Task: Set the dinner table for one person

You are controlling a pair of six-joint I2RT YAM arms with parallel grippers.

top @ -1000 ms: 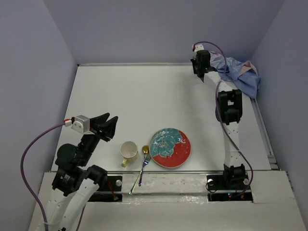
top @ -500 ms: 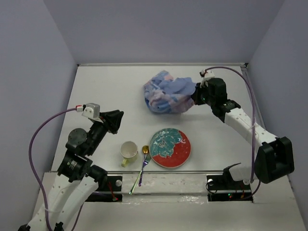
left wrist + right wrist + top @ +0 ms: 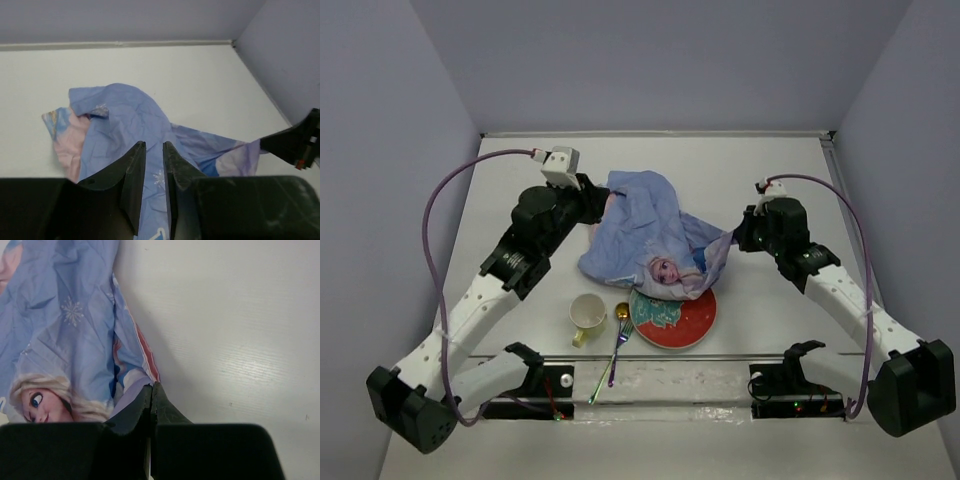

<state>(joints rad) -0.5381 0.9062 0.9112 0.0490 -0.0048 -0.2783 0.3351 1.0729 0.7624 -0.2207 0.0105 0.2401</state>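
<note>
On the white dinner table [image 3: 720, 170] a blue princess-print cloth mat [image 3: 645, 230] lies crumpled in the middle, and its near edge drapes over the far part of a red and teal plate [image 3: 680, 318]. My right gripper [image 3: 733, 240] is shut on the mat's right corner; the right wrist view shows the jaws [image 3: 151, 385] pinching its edge. My left gripper [image 3: 603, 207] is at the mat's left edge. In the left wrist view it [image 3: 154, 144] stands open by a narrow gap above the mat [image 3: 125, 115], with nothing between its fingers.
Left of the plate stands a cream cup [image 3: 588, 312] with a yellow handle. A gold spoon [image 3: 622, 312] and an iridescent fork [image 3: 610, 365] lie between cup and plate, near the table's front edge. Lilac walls close in the table on three sides.
The right arm has carried the mat from the far right corner to the middle, onto the plate's far edge. The left arm has reached forward to the mat's left edge, its jaws narrowing.
</note>
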